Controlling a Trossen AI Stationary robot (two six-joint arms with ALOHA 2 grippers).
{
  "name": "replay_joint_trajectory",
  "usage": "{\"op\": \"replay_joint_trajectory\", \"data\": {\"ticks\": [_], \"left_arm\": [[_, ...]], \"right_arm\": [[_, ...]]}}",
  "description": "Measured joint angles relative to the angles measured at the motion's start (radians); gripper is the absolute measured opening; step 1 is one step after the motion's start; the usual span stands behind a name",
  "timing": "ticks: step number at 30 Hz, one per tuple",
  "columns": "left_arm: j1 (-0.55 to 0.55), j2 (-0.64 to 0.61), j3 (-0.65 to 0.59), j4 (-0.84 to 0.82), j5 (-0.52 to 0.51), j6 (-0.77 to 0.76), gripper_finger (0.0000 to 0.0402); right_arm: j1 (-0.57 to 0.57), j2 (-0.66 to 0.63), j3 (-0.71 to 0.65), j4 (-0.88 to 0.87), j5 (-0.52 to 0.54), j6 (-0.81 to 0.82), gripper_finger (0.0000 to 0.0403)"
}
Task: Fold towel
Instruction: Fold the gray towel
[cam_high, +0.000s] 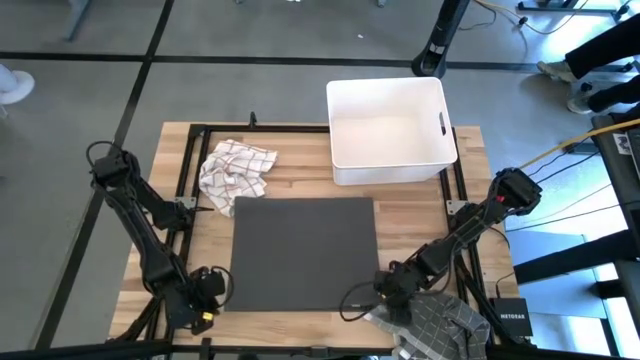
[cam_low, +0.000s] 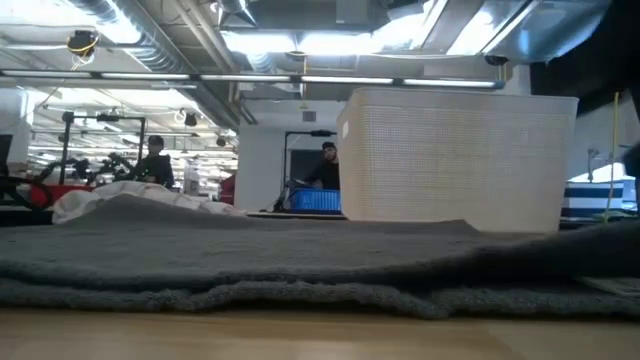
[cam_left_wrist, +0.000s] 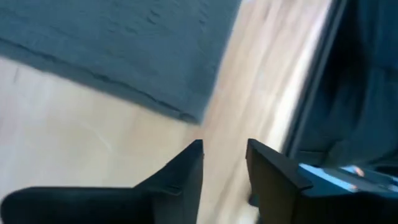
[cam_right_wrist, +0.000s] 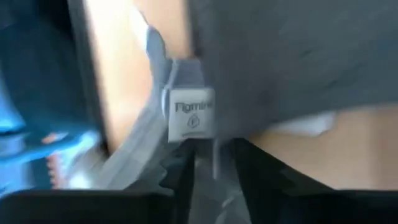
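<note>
A dark grey towel (cam_high: 304, 254) lies spread flat in the middle of the wooden desk (cam_high: 425, 218), its edges square to the desk's edges. Everything else is placed here by that towel.

The left gripper (cam_high: 210, 293) sits low just off the towel's near left corner, beside the cloth and apart from it. In the left wrist view its two dark fingers (cam_left_wrist: 180, 180) stand a little apart with bare wood showing between them, and the towel's corner (cam_left_wrist: 186, 112) lies just ahead of the tips; nothing is held.

The right gripper (cam_high: 392, 292) is just off the towel's near right corner, over a second, grey chequered cloth (cam_high: 440, 320) that lies bunched at the desk's near right edge. In the right wrist view its fingers (cam_right_wrist: 177, 171) are slightly parted, with grey fabric and a white sewn label (cam_right_wrist: 188, 115) right at the tips. Whether they pinch that fabric cannot be told.

Beyond the towel's far left corner lies a crumpled white cloth with red checks (cam_high: 236, 170), touching or just overlapping the towel's far edge. Beyond the far right corner stands a white plastic bin (cam_high: 390, 130). In the low view the towel (cam_low: 300, 255) fills the foreground, the bin (cam_low: 455, 160) rises behind it, and people show far back in the room.
</note>
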Motion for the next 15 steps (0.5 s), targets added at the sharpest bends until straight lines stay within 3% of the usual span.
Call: {"op": "replay_joint_trajectory", "data": {"ticks": [4, 7, 11, 13, 15], "left_arm": [[0.019, -0.051, 0.000, 0.052, -0.118, 0.087, 0.0128], [0.058, -0.067, 0.001, 0.080, -0.309, 0.243, 0.0127], [0.147, -0.047, 0.001, 0.055, -0.560, 0.415, 0.0121], [0.204, -0.026, 0.001, 0.025, -0.590, 0.460, 0.0120], [0.257, -0.001, 0.001, -0.017, -0.592, 0.472, 0.0120]], "right_arm": [[-0.037, -0.002, 0.025, -0.002, -0.209, 0.072, 0.0153], [-0.066, -0.002, 0.050, -0.002, -0.210, 0.068, 0.0161], [-0.099, -0.002, 0.079, 0.008, -0.074, -0.114, 0.0163], [-0.110, -0.002, 0.084, 0.016, 0.067, -0.230, 0.0163], [-0.109, -0.001, 0.084, 0.014, 0.276, -0.338, 0.0163]]}}
